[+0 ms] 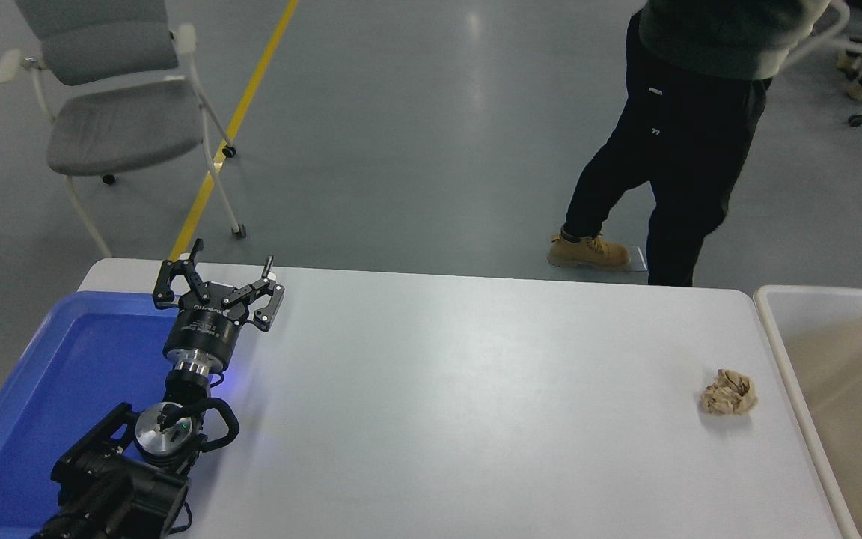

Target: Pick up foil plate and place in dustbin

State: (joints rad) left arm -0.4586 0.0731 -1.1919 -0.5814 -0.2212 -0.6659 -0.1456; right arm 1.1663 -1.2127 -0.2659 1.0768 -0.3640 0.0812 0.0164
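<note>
A crumpled brown paper ball [729,392] sits on the white tabletop [476,389] toward the lower right of the frame, alone on the bare surface. A blue plastic tray [64,374] lies at the lower left, over the tabletop's left end. Beyond the far edge, a person [685,127] in dark trousers and tan boots stands at the upper right on the grey floor. A grey chair [109,105] on white legs stands at the upper left, just beside a yellow floor line [240,120] running diagonally. Another wheeled chair [861,56] shows in the top right corner.
</note>
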